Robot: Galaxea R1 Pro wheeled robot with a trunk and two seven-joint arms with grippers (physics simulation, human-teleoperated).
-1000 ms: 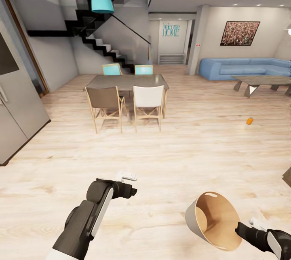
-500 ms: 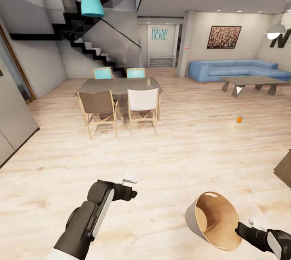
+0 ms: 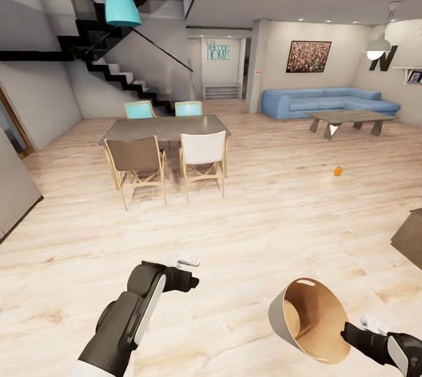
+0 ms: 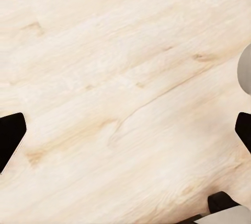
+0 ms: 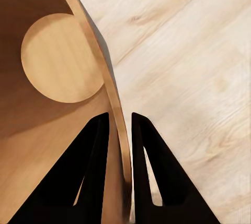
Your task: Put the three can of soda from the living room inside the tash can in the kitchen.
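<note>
Open-plan home, dining table (image 3: 164,128), sofa (image 3: 328,101)

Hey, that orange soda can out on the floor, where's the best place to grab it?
Probably across the orange soda can's round sides at mid-body, coming down from above: it sits alone on open floor, too small here to tell upright or tipped. The left gripper is free; the right pinches the trash can rim.

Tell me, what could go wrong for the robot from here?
The right claw pinches only the thin rim of the bin, which hangs tilted, so it might slip or swing loose while driving. The orange can lies far off on the floor; the tilted bin's opening may spill any can dropped in. The dining table and chairs stand nearby, a possible bump.
</note>
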